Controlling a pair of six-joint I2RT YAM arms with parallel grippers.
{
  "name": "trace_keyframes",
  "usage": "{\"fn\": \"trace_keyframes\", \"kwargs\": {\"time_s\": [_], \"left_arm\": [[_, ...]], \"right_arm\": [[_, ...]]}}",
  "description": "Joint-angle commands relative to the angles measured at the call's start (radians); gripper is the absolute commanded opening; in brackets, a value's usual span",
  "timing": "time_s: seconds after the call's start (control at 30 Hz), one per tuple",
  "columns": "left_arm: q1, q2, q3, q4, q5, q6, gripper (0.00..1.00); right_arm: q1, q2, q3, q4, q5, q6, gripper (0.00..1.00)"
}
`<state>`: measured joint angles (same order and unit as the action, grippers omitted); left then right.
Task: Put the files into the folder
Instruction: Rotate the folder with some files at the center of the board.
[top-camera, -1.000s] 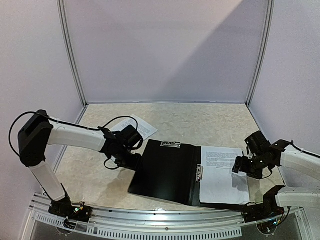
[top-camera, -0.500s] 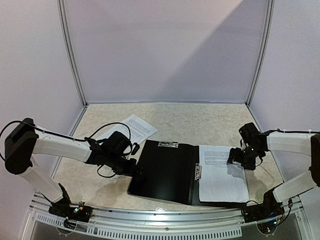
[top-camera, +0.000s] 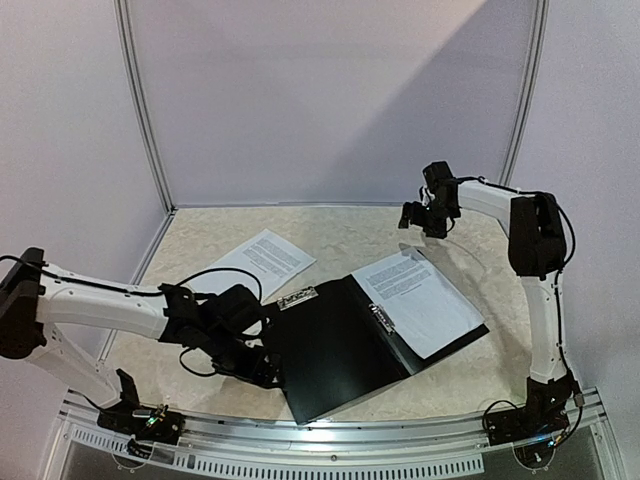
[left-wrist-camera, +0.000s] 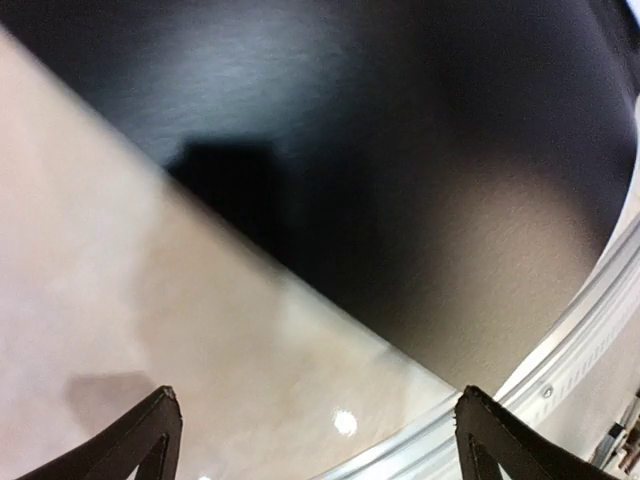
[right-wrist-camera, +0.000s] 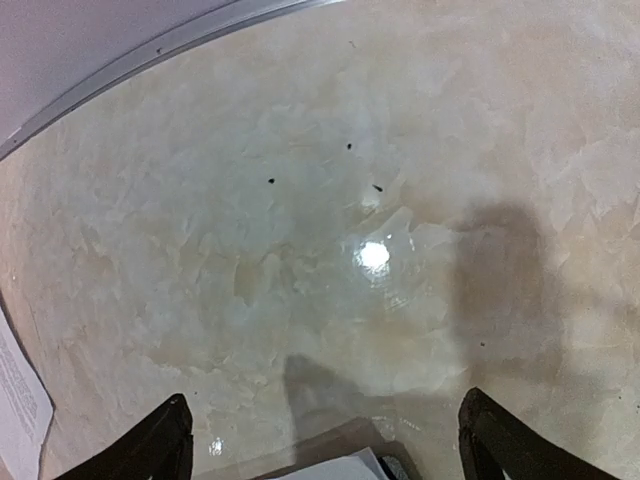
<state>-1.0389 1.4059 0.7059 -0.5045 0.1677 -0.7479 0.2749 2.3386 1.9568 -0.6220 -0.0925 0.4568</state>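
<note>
Lying open, folder (top-camera: 330, 350) bearing files (top-camera: 420, 300), loose sheet (top-camera: 262, 258) beyond, left jaws, right jaws both released.

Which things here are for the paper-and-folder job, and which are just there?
For the job: black folder, lying open; printed sheet on its right half; second printed sheet loose on the table.
Just there: metal rail along the near edge; white walls.

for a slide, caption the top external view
Open folder with one sheet inside, another sheet outside; left gripper beside it, right gripper high at back.
</note>
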Motion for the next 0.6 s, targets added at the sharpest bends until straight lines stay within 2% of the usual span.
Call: {"fn": "trace_keyframes", "kwargs": {"time_s": [0.0, 0.1, 0.17, 0.33, 0.4, 0.5, 0.57], "left_arm": [[0.001, -0.079, 0.198, -0.365, -0.235, 0.067, 0.97], [0.027, -0.045, 0.35, -0.373, -0.399, 0.226, 0.99], [0.082, -0.004, 0.405, -0.314, -0.444, 0.327, 0.99], [0.238, 0.034, 0.385, 0.03, -0.286, 0.517, 1.0], [0.274, 0.117, 0.439, 0.05, -0.283, 0.588, 0.99], [0.283, 0.293, 0.58, -0.024, -0.304, 0.73, 0.99], [0.293, 0.388, 0.633, -0.048, -0.292, 0.794, 0.96]], "right_arm": [[-0.043, 0.009, -0.073, -0.095, -0.079, -0.006, 0.99], [-0.043, -0.142, -0.314, 0.087, -0.128, 0.007, 0.99], [-0.043, -0.255, -0.413, 0.134, -0.142, 0.009, 0.97], [-0.038, -0.492, -0.612, 0.201, -0.182, -0.011, 0.93], [-0.029, -0.612, -0.731, 0.258, -0.207, -0.008, 0.91], [0.001, -0.792, -0.898, 0.334, -0.222, 0.008, 0.87], [0.033, -0.888, -1.014, 0.371, -0.227, 0.016, 0.84]]}}
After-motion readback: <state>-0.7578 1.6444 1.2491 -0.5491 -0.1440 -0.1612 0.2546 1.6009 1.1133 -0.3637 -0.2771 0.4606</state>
